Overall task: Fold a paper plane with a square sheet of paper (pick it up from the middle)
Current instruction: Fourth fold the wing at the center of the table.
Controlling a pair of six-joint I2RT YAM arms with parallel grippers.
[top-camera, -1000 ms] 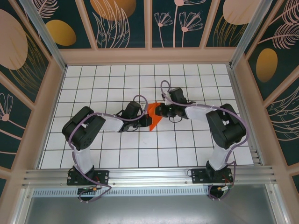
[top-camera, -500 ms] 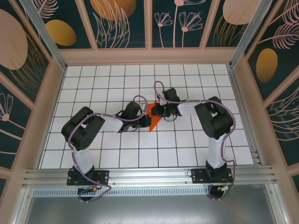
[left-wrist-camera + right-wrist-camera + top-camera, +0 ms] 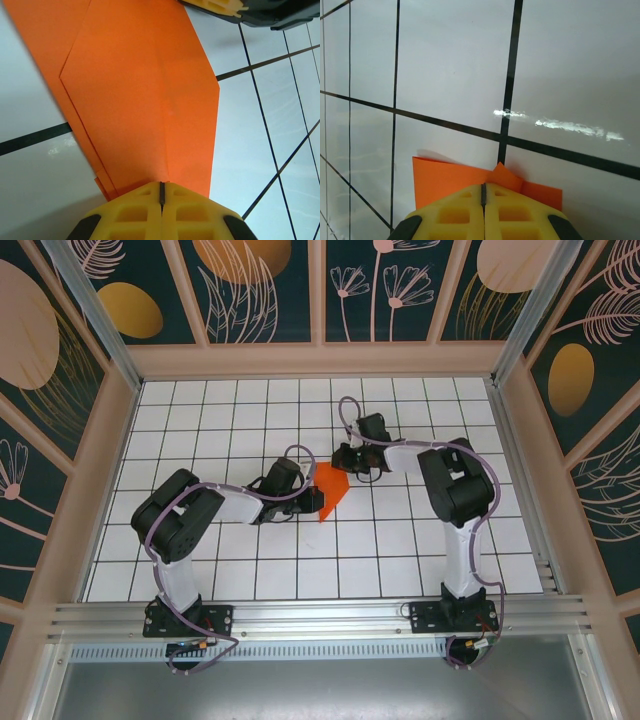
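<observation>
White gridded surface (image 3: 400, 550) is stretching out under both my arms, with dark teal botanical wall panels (image 3: 265, 290) standing around it. Near the middle of the grid, the orange paper sheet (image 3: 332, 488) is sitting partly folded, its wider end pointing toward the back wall and its narrow tip pointing toward my bases.

I am clenching my left pincer (image 3: 312, 502) on the narrow end of that sheet. From my left wrist, the yellow fingertips of the pincer (image 3: 161, 192) are pressing together with no gap, and the paper (image 3: 150, 100) is running in at their seam. A centre crease is lining up with that seam, and layered edges are showing along the left side.

I am holding my right pincer (image 3: 343, 462) clenched too, at the sheet's far corner. From my right wrist, its tips (image 3: 483, 192) are meeting flush, and an edge of the paper (image 3: 440, 175) is peeking out just beyond them, with a small peak rising at the seam. Whether these tips are gripping the paper or merely touching it, I cannot tell.
</observation>
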